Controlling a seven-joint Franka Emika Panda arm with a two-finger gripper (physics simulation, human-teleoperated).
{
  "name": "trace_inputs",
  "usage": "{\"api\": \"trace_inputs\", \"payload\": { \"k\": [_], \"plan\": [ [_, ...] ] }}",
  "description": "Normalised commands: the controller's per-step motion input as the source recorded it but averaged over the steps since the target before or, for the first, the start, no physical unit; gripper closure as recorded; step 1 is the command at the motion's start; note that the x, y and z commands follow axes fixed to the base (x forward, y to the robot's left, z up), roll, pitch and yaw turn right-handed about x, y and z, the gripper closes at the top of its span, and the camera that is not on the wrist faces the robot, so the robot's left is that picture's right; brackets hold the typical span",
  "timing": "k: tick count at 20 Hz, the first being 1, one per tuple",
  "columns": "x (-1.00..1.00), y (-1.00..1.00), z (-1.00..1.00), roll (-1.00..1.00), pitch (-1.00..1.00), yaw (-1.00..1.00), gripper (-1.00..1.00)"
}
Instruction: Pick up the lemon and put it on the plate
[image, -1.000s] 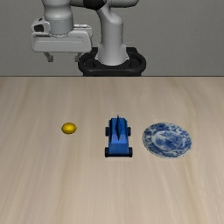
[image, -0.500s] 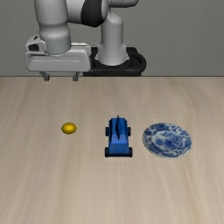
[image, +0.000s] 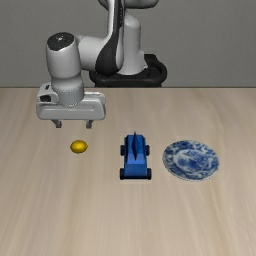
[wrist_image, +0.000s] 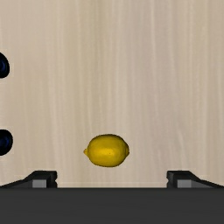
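A small yellow lemon (image: 79, 147) lies on the wooden table, toward the exterior view's left. My gripper (image: 73, 126) hangs just above and slightly behind it, open, with nothing between its fingers. In the wrist view the lemon (wrist_image: 108, 150) lies on the wood between and just ahead of my two spread fingertips (wrist_image: 41, 178). A blue-and-white patterned plate (image: 190, 159) rests on the table at the exterior view's right.
A blue toy car (image: 135, 157) stands between the lemon and the plate; its dark wheels (wrist_image: 3, 140) show beside the lemon in the wrist view. The robot base (image: 127, 70) stands at the far edge of the table (image: 60, 210).
My hand has come down from high above the table's far side and moved forward, and now hangs close over the lemon. The lemon, car and plate have not moved.
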Motion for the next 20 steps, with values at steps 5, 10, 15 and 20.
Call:
{"api": "trace_inputs", "payload": {
  "k": [5, 10, 15, 20],
  "plan": [
    [0.0, 0.0, -1.0, 0.0, 0.0, 0.0, -1.0],
    [0.0, 0.0, -0.6, 0.0, 0.0, 0.0, 1.0],
    [0.0, 0.0, 0.0, 0.0, 0.0, 0.0, 1.0],
    [0.0, 0.0, 0.0, 0.0, 0.0, 0.0, 1.0]
  ]
}}
